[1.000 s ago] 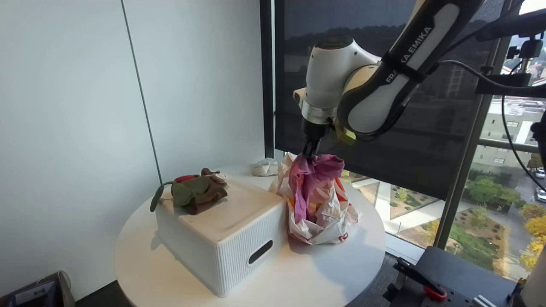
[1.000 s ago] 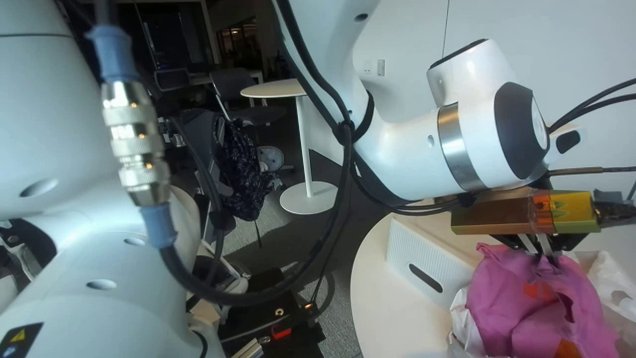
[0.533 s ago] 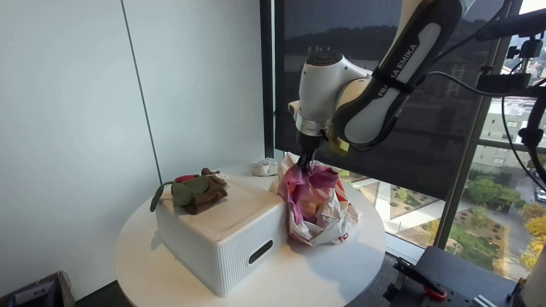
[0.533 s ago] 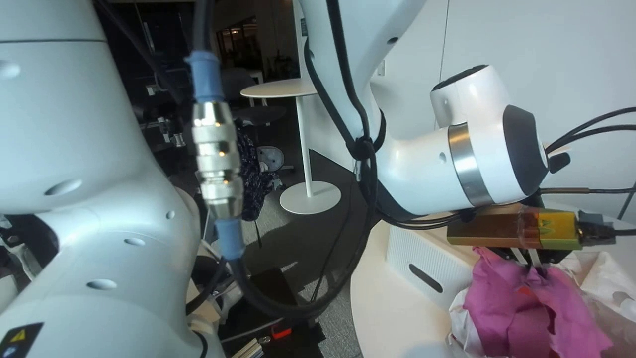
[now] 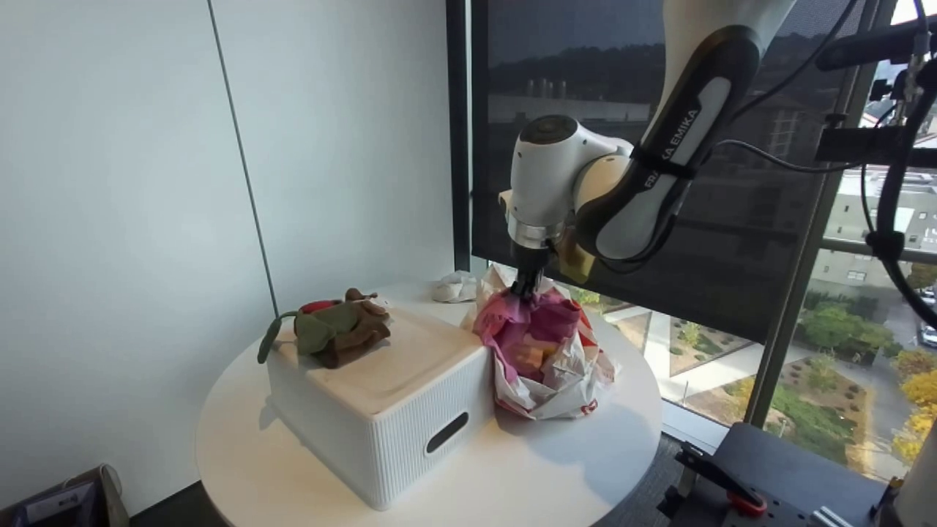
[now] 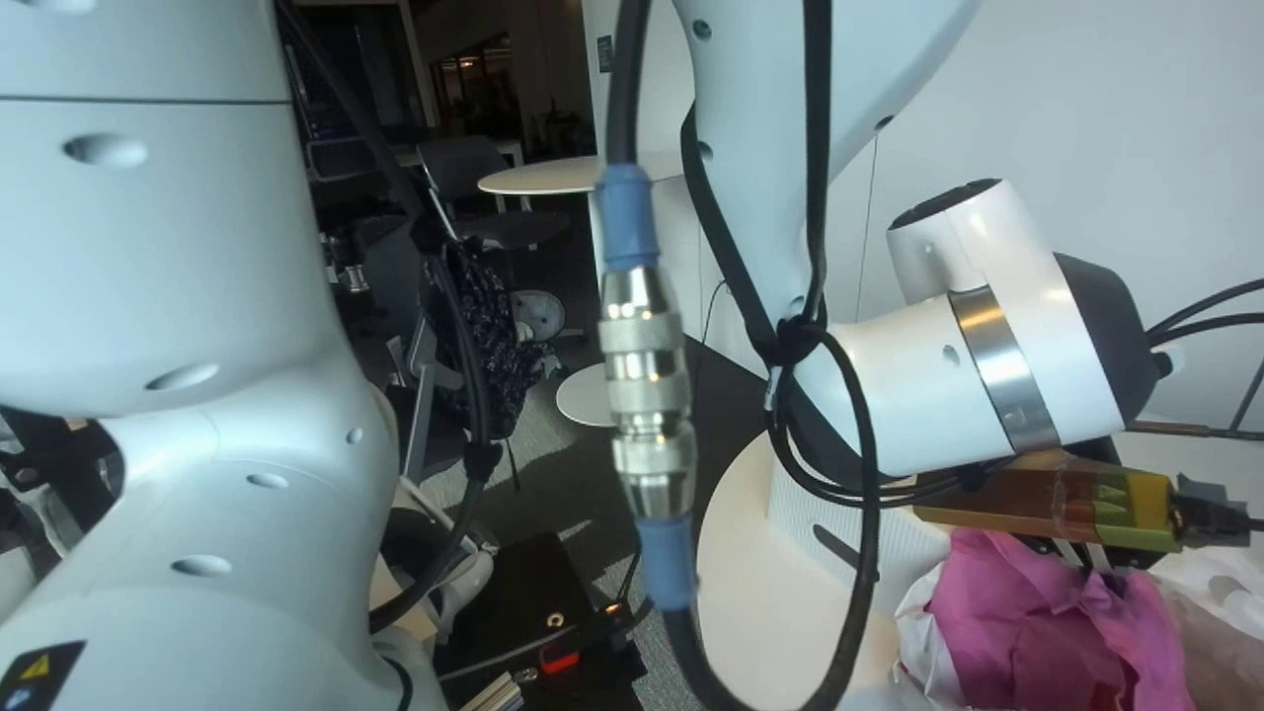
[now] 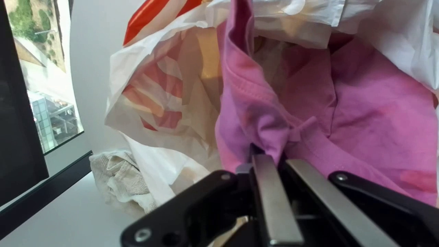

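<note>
Nearest: round worktop point(image 5: 564, 468); broad stretch between its near-right rim and white ribbed box point(image 5: 392, 410) gives me room. Soft green-and-brown bundle point(image 5: 340, 333) lies on box, green end overhanging its left edge. Farther right, just beside box: white-and-red bag point(image 5: 564, 380), mouth open. Pink cloth point(image 5: 556, 318) sits in that mouth; I have claw point(image 5: 524, 291) clamped on gathered fold. Farther, left of bag: crumpled white wad point(image 5: 455, 287), near worktop's far edge. Farthest: dark window shade point(image 5: 732, 249), behind claw.
</note>
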Tool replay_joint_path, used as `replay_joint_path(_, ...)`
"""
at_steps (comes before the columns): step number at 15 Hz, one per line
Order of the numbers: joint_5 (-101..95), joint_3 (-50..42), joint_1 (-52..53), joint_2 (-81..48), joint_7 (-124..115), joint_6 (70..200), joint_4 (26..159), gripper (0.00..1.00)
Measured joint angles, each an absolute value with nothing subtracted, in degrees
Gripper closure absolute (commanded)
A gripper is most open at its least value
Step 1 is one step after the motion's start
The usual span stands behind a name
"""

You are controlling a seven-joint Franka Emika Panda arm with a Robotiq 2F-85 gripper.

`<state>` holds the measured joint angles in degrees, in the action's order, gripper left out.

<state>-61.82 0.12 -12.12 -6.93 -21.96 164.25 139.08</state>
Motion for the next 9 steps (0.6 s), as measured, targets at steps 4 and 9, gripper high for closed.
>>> replay_joint_path(4, -66.4, -2.6, -12.4, -9.1, -27.5, 161.4, 136.9, 0.98)
replay_joint_path(9, -67.0, -3.0, -11.9, -12.9, -29.2, 158.9, 134.6, 0.98)
